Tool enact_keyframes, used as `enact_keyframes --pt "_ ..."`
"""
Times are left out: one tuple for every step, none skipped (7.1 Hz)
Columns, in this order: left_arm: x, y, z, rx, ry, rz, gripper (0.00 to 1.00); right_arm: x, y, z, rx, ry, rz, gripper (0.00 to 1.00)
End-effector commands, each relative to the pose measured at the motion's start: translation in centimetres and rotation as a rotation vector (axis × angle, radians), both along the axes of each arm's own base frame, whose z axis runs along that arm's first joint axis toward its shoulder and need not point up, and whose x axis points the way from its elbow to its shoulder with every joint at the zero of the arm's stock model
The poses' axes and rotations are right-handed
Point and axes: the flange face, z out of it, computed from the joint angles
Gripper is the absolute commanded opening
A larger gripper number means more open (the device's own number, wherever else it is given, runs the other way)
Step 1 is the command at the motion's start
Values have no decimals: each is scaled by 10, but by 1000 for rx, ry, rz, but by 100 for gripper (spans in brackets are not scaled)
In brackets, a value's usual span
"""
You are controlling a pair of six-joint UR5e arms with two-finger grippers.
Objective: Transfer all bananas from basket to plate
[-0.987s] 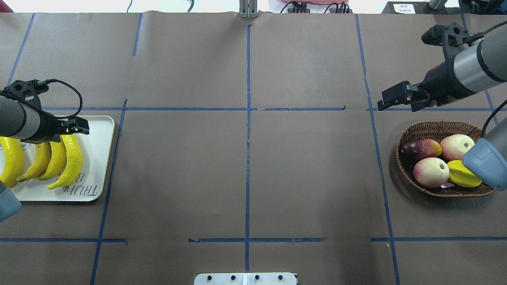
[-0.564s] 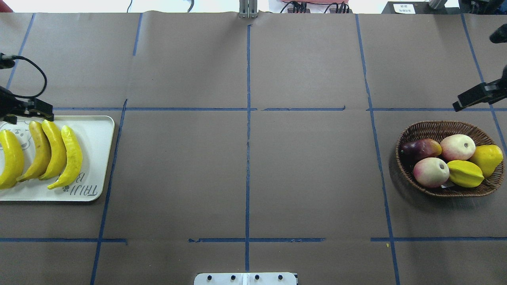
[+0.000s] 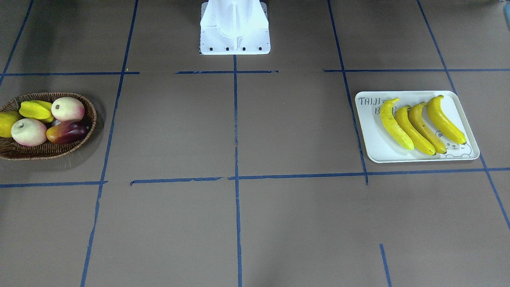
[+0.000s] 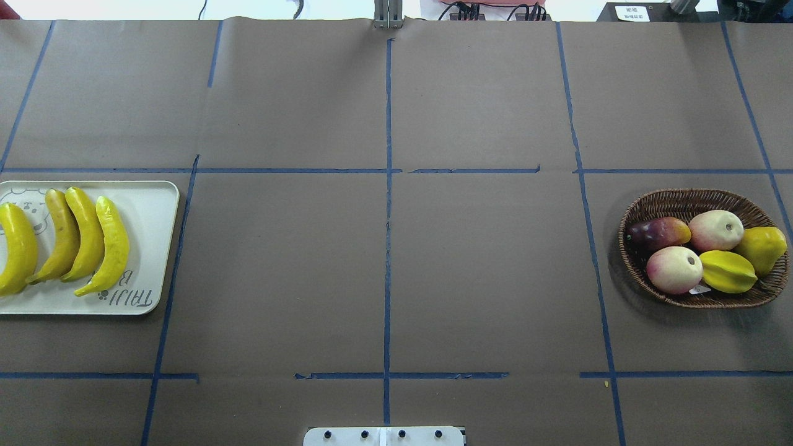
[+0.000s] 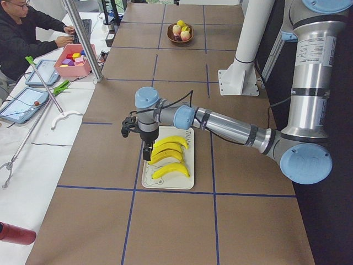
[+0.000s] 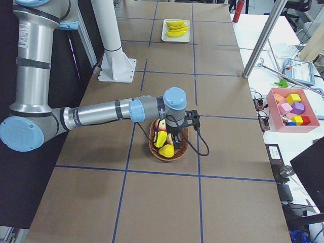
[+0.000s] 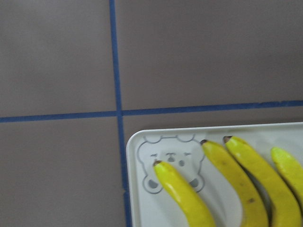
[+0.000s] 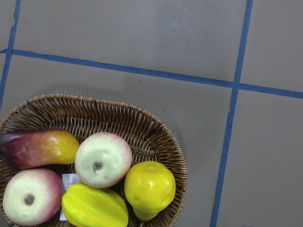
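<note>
Bananas: four smooth yellow curves on the glossy white plate.
Woven wicker basket; left gripper and right gripper jaws: cannot tell.

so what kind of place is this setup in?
Probably a robot lab or data-collection cell: a table marked with a blue tape grid, a left arm and right arm reaching over it, and an operator at a side bench by a pink bin of blocks.
</note>
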Motion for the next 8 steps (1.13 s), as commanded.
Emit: enact_keyframes --pt "-25 29 60 -67 55 3 100 8 -12 14 -13 15 16 100" --pt "-24 33 78 -73 57 3 100 23 -9 22 -37 37 50 100" --pt "-24 30 79 -45 62 0 100 31 -6 31 -60 34 67 100" --pt "-23 31 79 -49 90 -4 100 46 -4 60 -119 18 99 100" --pt "-22 32 79 -50 96 -4 100 53 1 79 -153 -3 114 100" --pt "-22 34 81 -54 106 -3 100 54 1 82 -156 -5 114 100" --pt "-22 33 80 -50 106 -2 100 54 3 93 -180 -7 116 100" --pt "-21 33 81 -49 106 2 100 54 2 90 -178 -9 118 100"
